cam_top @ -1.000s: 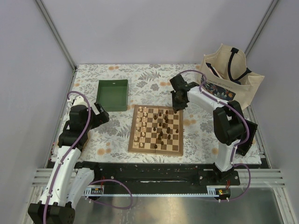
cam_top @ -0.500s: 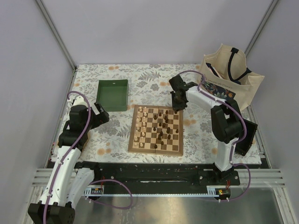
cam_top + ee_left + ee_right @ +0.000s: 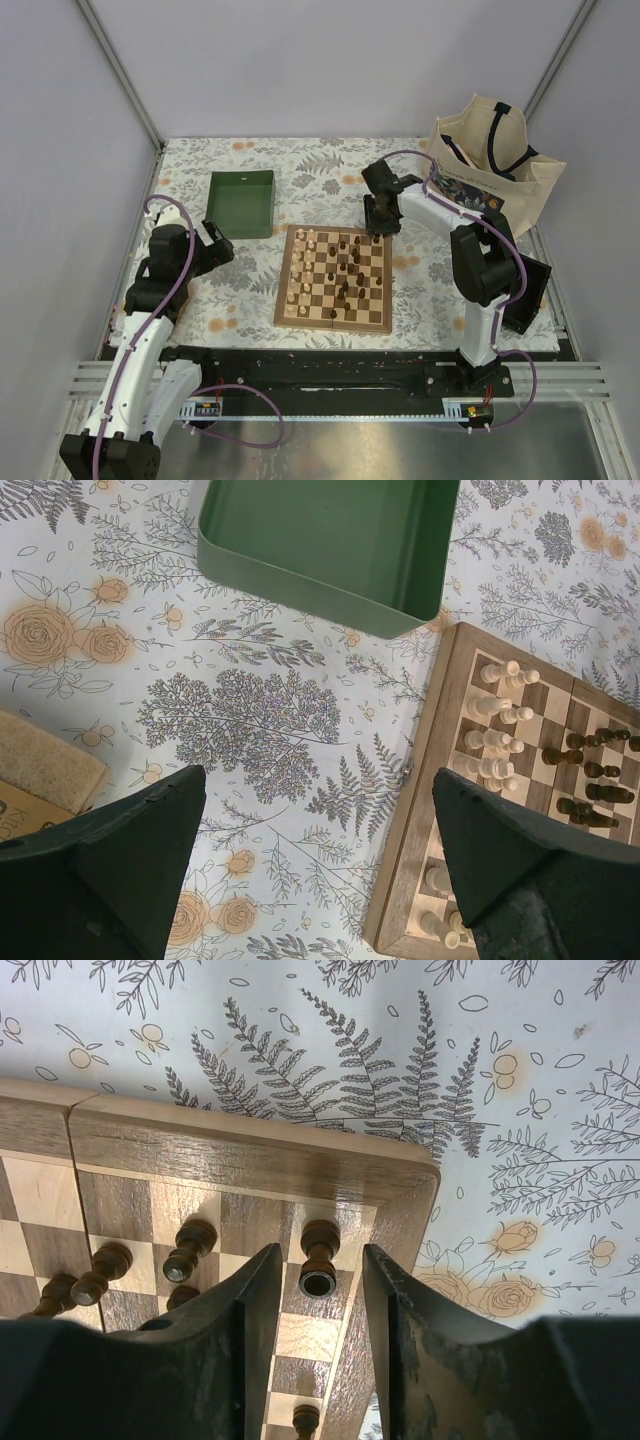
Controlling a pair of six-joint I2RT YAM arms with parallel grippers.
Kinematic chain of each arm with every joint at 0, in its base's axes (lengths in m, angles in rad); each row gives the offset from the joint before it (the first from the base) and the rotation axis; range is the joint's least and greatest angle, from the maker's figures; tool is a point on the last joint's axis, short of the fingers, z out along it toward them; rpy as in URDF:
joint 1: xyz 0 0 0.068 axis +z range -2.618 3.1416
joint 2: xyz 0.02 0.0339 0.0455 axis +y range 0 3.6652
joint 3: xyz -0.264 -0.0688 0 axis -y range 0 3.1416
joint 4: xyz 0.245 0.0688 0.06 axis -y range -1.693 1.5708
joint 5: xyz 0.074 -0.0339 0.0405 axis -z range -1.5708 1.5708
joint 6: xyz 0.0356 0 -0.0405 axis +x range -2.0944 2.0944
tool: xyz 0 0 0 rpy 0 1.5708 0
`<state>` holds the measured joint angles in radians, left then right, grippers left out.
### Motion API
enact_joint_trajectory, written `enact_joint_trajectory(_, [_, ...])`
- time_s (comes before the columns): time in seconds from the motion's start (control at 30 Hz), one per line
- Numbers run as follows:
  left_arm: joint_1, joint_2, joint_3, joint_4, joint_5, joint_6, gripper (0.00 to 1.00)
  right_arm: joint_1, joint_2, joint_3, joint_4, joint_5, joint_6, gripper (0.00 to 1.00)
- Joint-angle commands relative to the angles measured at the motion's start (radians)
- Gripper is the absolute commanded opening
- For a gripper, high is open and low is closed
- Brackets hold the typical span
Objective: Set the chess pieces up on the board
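Observation:
The board [image 3: 283, 290] lies at the table's middle, with pale chess pieces [image 3: 303, 265] along its left columns and dark chess pieces [image 3: 350, 265] scattered over its right half. My right gripper [image 3: 378, 222] hangs over the board's far right corner. In the right wrist view it [image 3: 320, 1265] is open, its fingers flanking a dark piece [image 3: 320, 1245] that stands upright on the corner square, with a gap on each side. My left gripper [image 3: 222, 250] is open over the tablecloth left of the board, holding nothing; the left wrist view shows it [image 3: 315, 860] beside the board's edge [image 3: 430, 810].
A green tray [image 3: 241, 203] sits at the back left, close to the board's far left corner. A cream tote bag [image 3: 495, 160] stands at the back right. A tan block [image 3: 45, 770] lies near my left gripper. Metal posts frame the table.
My right gripper's fingers have parted from the dark piece on the corner square. The right arm shifted slightly; the left arm has not moved.

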<state>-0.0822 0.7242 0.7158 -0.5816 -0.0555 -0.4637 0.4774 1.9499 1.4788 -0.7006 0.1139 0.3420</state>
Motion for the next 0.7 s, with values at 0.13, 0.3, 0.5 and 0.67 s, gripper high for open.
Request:
enact_joint_trajectory(0.13, [0.002,0.000,0.013,0.034,0.016,0.011,0.99,-0.005,-0.042,0.070,-0.033,-0.026,-0.038,0.58])
enact_joint_trajectory(0.3, [0.002,0.001,0.013,0.035,0.017,0.011,0.99,-0.005,-0.101,0.089,-0.050,-0.028,-0.055,0.61])
enact_joint_trajectory(0.5, [0.005,0.003,0.014,0.034,0.016,0.013,0.99,0.000,-0.215,-0.001,-0.025,-0.100,-0.020,0.61])
enact_joint_trajectory(0.67, [0.002,0.004,0.016,0.034,0.017,0.011,0.99,0.029,-0.290,-0.103,-0.002,-0.178,-0.008,0.57])
